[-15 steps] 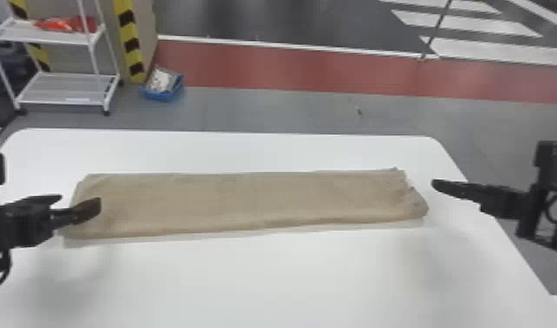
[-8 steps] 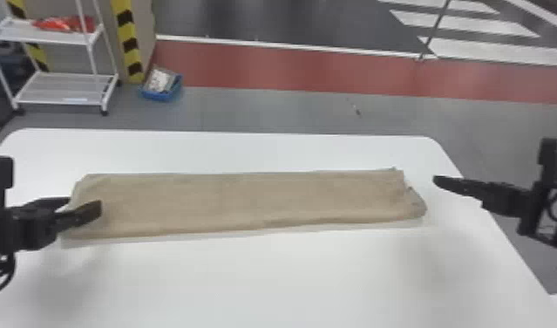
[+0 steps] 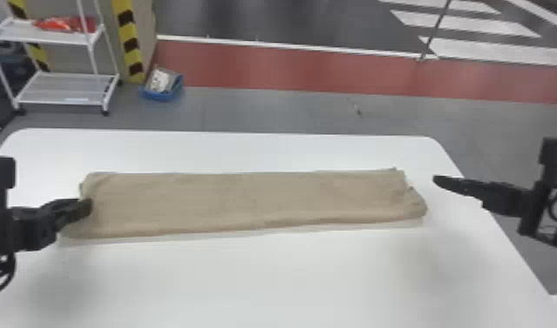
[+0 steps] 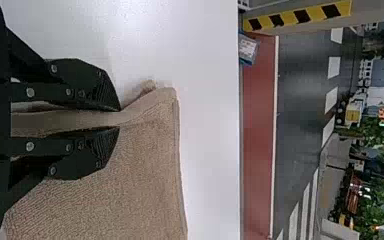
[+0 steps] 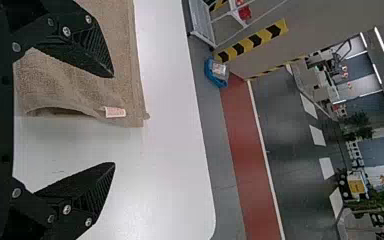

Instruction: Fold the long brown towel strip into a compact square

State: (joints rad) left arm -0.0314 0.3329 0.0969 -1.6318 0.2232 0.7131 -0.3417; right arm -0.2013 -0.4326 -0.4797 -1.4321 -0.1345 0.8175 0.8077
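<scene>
Fingers of the left pincer (image 4: 119, 117) sit closer together than a second earlier, and cloth now fills the narrow gap between them; this reads as a fresh grasp on the left end of the brown towel strip (image 3: 255, 198). For the task, that gives one end something to be lifted by, though the strip lies as long and flat as before, so the folding down to a square is still ahead. From the left pincer the strip runs away to the right across the desk (image 3: 290, 279), its main body beside and beyond those fingers. Its other end, with a small label (image 5: 115, 112), stops near the right pincer (image 5: 114, 121), which is spread wide, holds nothing and keeps its place. Next likely comes a lift and a carry rightward; a shallow pinch could leave the lower layer behind.
</scene>
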